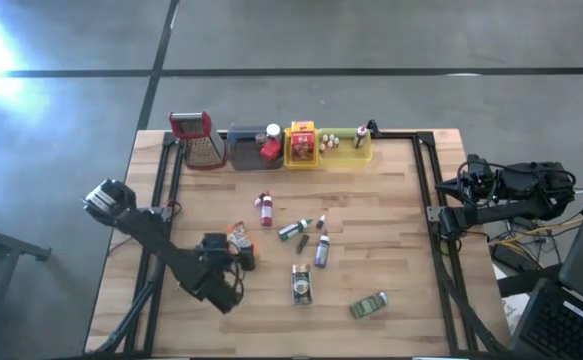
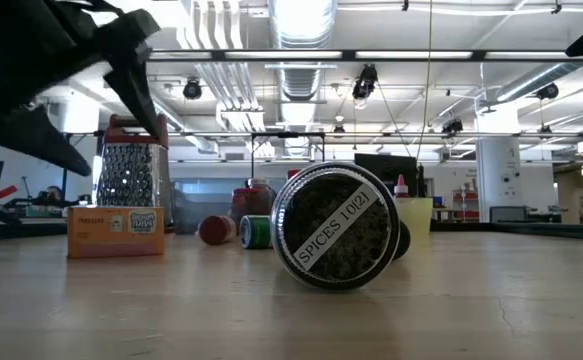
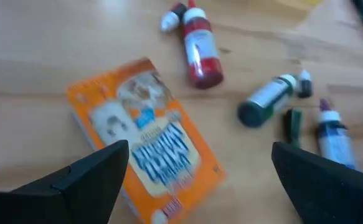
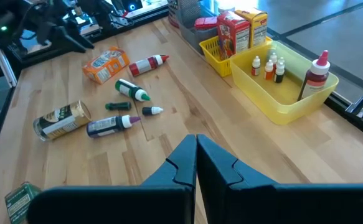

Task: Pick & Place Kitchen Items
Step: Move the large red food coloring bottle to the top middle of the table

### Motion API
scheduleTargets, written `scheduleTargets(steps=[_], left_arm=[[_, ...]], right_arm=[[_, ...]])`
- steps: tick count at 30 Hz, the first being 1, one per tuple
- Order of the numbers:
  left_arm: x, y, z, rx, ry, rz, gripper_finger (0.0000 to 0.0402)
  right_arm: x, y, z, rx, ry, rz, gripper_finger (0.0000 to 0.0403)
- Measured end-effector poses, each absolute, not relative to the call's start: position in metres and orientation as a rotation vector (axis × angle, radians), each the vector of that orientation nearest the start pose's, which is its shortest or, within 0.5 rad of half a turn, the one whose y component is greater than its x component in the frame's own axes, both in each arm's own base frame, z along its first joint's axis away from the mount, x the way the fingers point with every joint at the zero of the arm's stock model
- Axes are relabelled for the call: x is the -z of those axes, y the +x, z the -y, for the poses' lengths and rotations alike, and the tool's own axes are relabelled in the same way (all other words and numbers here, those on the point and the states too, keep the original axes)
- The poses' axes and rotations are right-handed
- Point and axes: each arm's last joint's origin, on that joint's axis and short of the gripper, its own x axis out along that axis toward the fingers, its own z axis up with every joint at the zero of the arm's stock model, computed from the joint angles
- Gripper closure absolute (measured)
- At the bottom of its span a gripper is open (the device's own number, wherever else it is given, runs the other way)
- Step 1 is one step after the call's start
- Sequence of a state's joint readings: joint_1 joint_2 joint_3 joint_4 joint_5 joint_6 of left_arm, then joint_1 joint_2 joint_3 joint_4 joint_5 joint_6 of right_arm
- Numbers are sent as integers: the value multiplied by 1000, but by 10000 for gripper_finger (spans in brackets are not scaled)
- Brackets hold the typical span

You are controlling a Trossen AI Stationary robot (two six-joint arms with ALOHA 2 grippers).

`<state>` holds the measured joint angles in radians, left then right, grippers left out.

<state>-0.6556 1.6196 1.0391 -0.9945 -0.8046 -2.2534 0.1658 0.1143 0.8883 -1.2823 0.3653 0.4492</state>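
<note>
Left gripper [image 3: 197, 177] is hovering released over the flat orange cardboard packet [image 3: 147, 137]. Fingers should be straddling its narrow sides squarely. Right gripper [image 4: 197, 163] is waiting clenched, well apart from the packet.

The wooden counter [image 1: 391, 215] carries a grater [image 1: 199, 140], grey tray [image 1: 248, 150] and yellow tray [image 1: 343, 148] along its far edge, and mid-counter an orange packet [image 1: 239, 238], red bottle [image 1: 265, 208], green bottle [image 1: 291, 230], purple bottle [image 1: 321, 252], jar [image 1: 301, 284] and green tin [image 1: 368, 306].
</note>
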Motion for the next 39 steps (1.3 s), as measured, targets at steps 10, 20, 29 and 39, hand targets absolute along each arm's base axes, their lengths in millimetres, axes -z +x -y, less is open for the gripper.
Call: scheduleTargets(steps=[10,20,29,39], left_arm=[[-242,234,71,-990,-642,-682,1],[-250,263,-5,-752,-698,-837,3],[-253,265,-49,-620,-740,-861,3],[-258,261,-67,-495,-484,-911,3]], right_arm=[[-302,-24,15,301,305,-437,394],[-302,-24,15,301,305,-437,394],[-302,-24,15,301,305,-437,394],[-302,-24,15,301,305,-437,394]])
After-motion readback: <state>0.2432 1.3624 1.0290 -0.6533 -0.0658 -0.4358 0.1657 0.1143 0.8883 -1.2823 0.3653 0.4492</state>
